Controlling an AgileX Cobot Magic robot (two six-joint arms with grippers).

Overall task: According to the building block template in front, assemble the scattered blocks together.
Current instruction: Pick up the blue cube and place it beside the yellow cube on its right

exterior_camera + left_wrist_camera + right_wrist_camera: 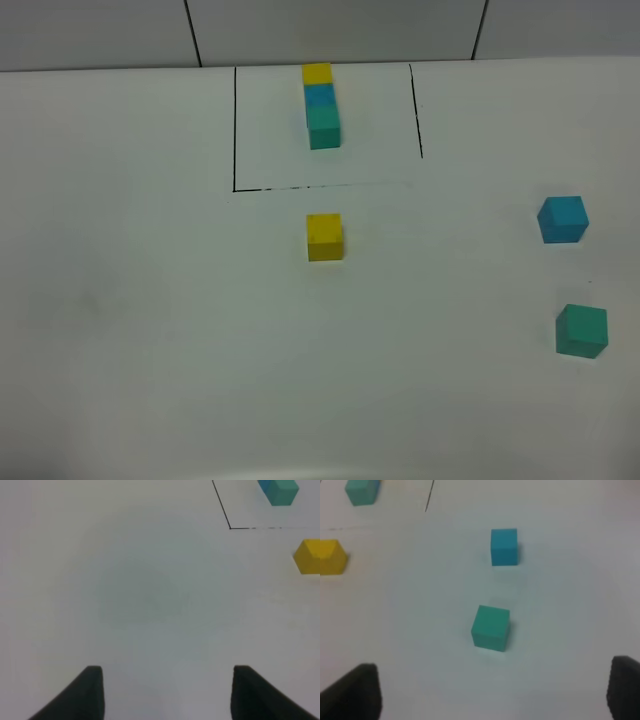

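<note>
The white worktop holds everything. The left gripper and right gripper hang over it, jaws wide, nothing in them. The building block template sits inside a black line. The yellow block is near the template, just outside the line. The blue block and green block lie far off to the template's right, the green one farthest.
</note>
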